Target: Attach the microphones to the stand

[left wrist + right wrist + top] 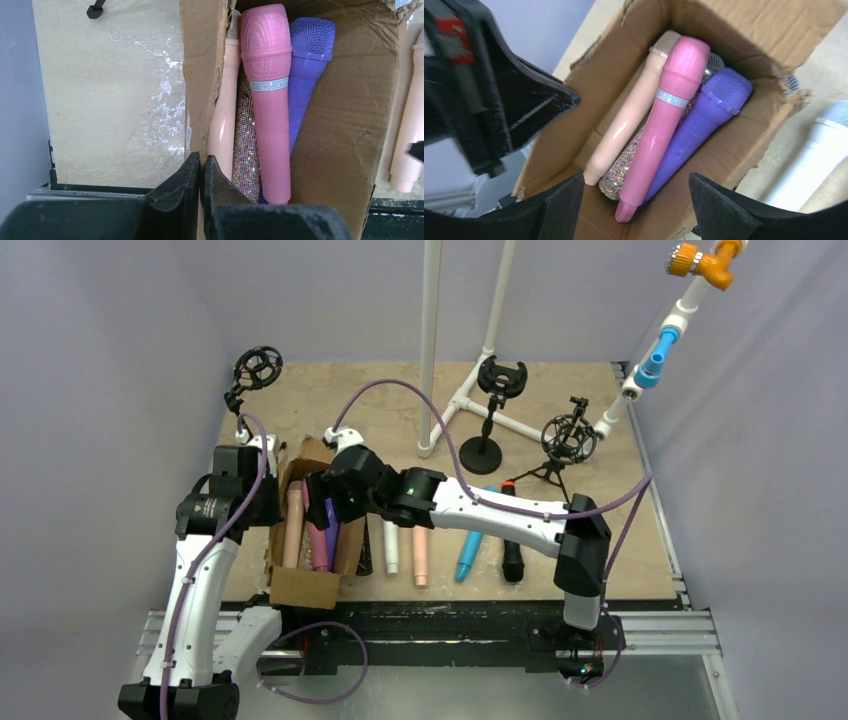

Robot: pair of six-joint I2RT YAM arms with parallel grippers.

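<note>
A cardboard box (303, 587) at the left holds a peach microphone (629, 115), a silver glitter one (624, 167), a pink one (669, 115) and a purple one (704, 115). My right gripper (633, 177) hangs open over their upper halves with nothing between its fingers. My left gripper (201, 162) is shut on the box's left wall (200, 75). White (391, 548), peach (420, 558), blue (470, 552) and black (512, 562) microphones lie on the table right of the box. A black round-base stand (483, 445) with an empty clip stands at the back.
A tripod with a shock mount (567, 436) stands right of the round-base stand. Another shock mount (257, 368) sits at the far left corner. White pipe legs (428, 360) rise from the middle back. Grey walls close in on both sides.
</note>
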